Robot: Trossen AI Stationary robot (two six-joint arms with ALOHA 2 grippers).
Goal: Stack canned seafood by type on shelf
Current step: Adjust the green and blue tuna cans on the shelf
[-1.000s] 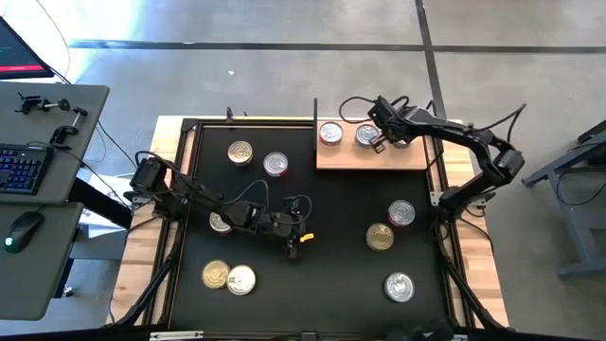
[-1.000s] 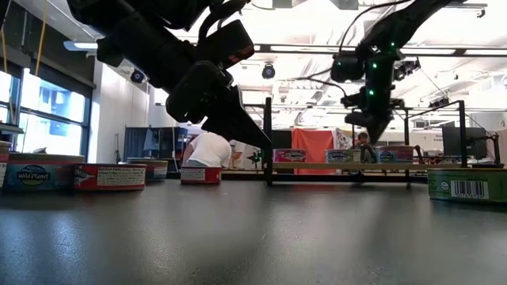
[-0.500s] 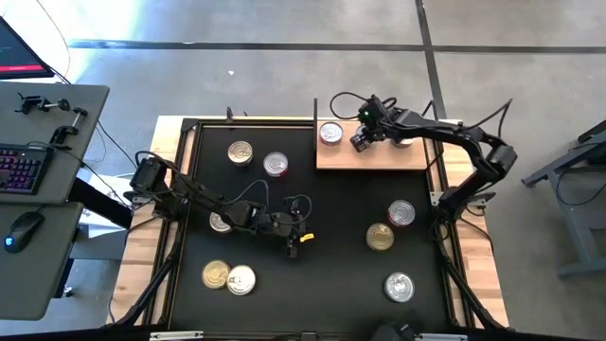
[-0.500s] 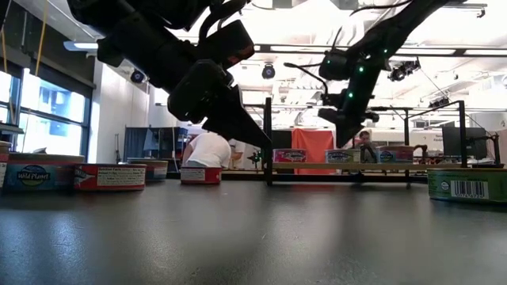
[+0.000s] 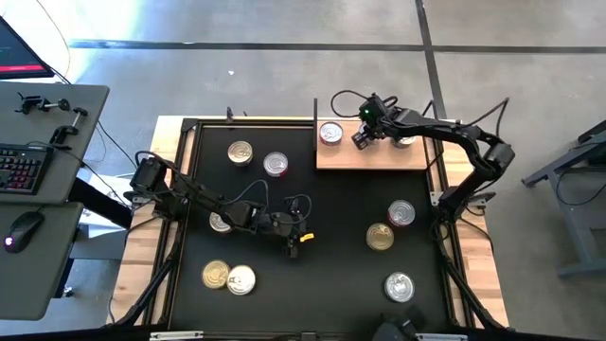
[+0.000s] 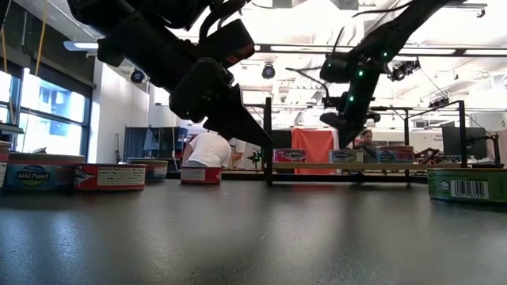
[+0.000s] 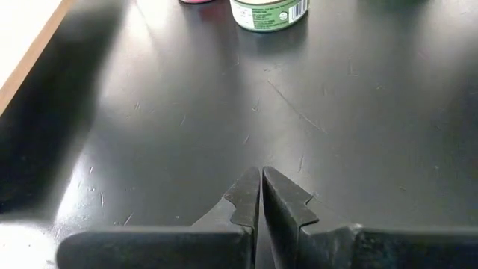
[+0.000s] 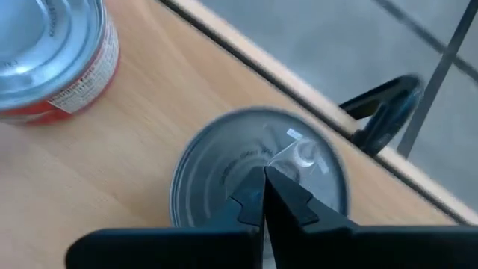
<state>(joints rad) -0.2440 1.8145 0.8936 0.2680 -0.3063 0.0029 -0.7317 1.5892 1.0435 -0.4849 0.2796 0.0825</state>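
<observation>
Right hand [image 5: 361, 139] clenched empty above silver tin [image 8: 258, 175] on shelf [image 5: 371, 156], upper right of frame, red-sided tin [image 5: 330, 134] beside, left hand [image 5: 294, 248] clenched at centre.

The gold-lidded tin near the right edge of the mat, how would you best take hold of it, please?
Grip the gold-lidded tin across its low round side wall, coming straight down from above. It lies flat, lid up, with the silver-lidded tin close behind, so set the fingers clear of that neighbour. The right hand is nearer.
</observation>
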